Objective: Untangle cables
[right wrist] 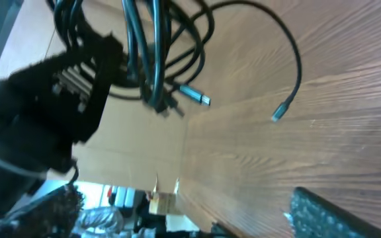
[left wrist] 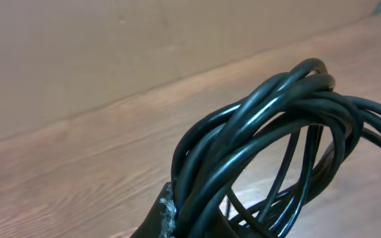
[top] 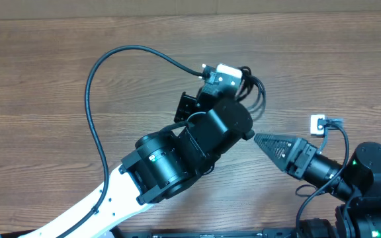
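The cables [top: 255, 87] are a bundle of thin black loops hanging high above the table's middle, right of the left wrist. In the left wrist view the cables [left wrist: 276, 132] rise as a coil out of my left gripper [left wrist: 185, 221], which is shut on several strands. From the right wrist the cables [right wrist: 152, 53] dangle at the top left, with one plug end [right wrist: 196, 96] below them and a loose strand's plug end [right wrist: 280, 113] further right. My right gripper [top: 262, 139] points at the bundle from the lower right, apart from it. Both fingers show, one at each side; the jaws stand open and empty.
A thicker black wire [top: 90, 86] loops from the left wrist camera [top: 227, 70] out across the left of the table and back to the arm. A small white camera box [top: 318, 124] sits on the right arm. A brown wall [left wrist: 111, 46] borders the wooden table [top: 45, 132].
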